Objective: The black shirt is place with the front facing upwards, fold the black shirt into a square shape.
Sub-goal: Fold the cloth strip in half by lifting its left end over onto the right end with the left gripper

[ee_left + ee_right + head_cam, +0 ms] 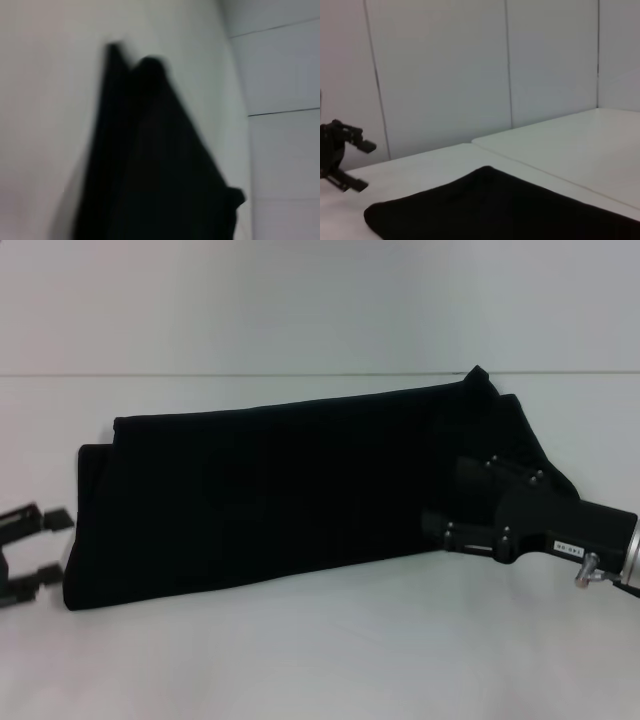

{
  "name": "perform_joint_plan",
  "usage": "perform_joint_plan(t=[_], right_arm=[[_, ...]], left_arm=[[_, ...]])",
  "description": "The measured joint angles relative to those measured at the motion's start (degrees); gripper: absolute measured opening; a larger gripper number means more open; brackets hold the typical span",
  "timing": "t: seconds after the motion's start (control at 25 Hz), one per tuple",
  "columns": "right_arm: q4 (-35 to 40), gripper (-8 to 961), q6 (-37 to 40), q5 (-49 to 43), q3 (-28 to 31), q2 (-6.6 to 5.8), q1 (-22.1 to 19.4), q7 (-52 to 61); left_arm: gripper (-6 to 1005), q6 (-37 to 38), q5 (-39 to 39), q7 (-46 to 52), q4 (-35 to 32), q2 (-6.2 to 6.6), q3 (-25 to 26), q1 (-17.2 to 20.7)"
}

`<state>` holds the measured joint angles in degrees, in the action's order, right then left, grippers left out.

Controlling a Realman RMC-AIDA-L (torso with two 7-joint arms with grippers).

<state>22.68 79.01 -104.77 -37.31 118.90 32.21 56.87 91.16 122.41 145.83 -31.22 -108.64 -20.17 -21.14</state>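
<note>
The black shirt (280, 500) lies folded into a long band across the white table (300, 660), its plain back side up and no lettering showing. My left gripper (52, 545) sits open at the band's left end, just off the cloth, with nothing between its fingers. It also shows far off in the right wrist view, where the left gripper (355, 165) stands beyond the shirt (495, 210). My right gripper (440, 525) rests over the band's right end, black against black. The left wrist view shows the shirt (160, 190) as a dark, narrowing shape.
A seam (300, 375) runs across the back of the table surface. White panelled walls (445, 75) stand behind it. A second white surface (570, 145) adjoins the table in the right wrist view.
</note>
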Motion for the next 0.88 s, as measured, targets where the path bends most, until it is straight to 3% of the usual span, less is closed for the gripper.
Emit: perform_joint_plan(t=[0.16,0.56,0.88], right_arm=[[-0.25,946,-1.15,0.00,-0.28,0.10,-0.12,-0.27],[-0.39,945,-3.29,0.09,-0.05,0.48,0.02,-0.15],[-0.45,945,-3.34,0.18,-0.22,0.54,0.01,0.13]], left_arm=[[840,-0.17,2.78,3.39,-0.07,-0.69,0.14,1.21],[840,-4.26,5.24,5.39,1.35,-1.36,0.30,1.94],[839,-8.07,5.13,5.57,4.18,-1.39,0.31,0.43]])
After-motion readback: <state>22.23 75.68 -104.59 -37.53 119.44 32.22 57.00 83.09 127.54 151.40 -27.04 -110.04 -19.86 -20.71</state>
